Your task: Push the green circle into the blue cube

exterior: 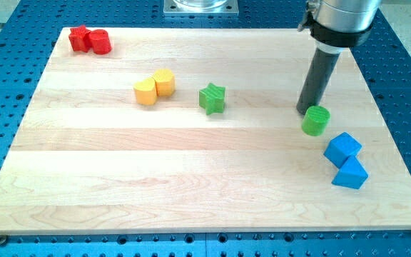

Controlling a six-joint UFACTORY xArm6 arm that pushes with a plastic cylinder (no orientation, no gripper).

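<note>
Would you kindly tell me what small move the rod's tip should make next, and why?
Probably a short push toward the view's lower right. My tip sits at the green circle's upper-left edge, and the blue cube lies just beyond, with a small gap between them.

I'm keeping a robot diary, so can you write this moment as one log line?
my tip: touching green circle, upper-left side | blue cube: lower right of circle, small gap | push: not finished

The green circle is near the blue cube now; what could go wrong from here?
1. My tip sits at the green circle's upper-left edge, so an off-centre push may let the round block slip sideways.
2. A blue triangular block touches the blue cube; contact may shove both toward the board's right edge.
</note>
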